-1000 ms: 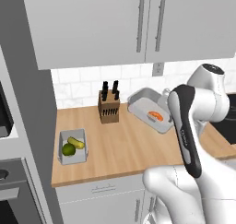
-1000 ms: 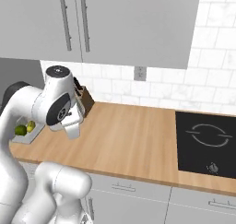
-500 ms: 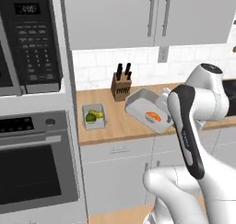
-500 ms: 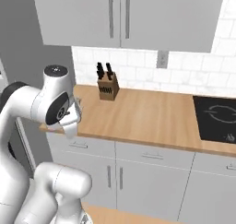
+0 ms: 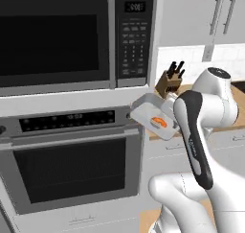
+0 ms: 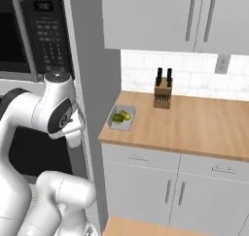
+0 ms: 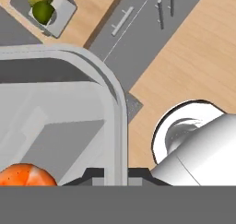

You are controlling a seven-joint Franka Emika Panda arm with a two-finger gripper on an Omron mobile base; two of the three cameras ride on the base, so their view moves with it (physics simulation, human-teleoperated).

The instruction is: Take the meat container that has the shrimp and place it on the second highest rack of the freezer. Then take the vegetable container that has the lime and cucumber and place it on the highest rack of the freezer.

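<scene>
Here, the scene runs outward from the carried tray.
Gripper: the dark two-finger gripper (image 7: 115, 174) is pinched tight on the rim of the shallow white meat container (image 5: 154, 116), one finger on each side of the wall.
Carried load: one orange shrimp (image 5: 159, 122) lies on the container floor, just inside the rim from the grip; the container hangs in the air, tilted, in front of the oven's right edge.
Oven: one black-glass wall oven (image 5: 72, 165) stands just left of the container, with one black microwave (image 5: 72, 35) directly above it.
Counter: one wooden counter (image 6: 194, 128) runs right of the oven column.
Second load: one small grey vegetable container (image 6: 121, 118) sits on the counter's end nearest the oven, holding one green lime (image 6: 117, 117) and one yellowish-green cucumber (image 6: 126, 115).
Knife block: one wooden knife block (image 6: 163, 92) stands further along the counter, against the tiled wall.
Handling advice: the freezer is not in sight, so the carry likely goes on; best to level the tray so the shrimp does not slide, and keep its corner off the oven front.
</scene>
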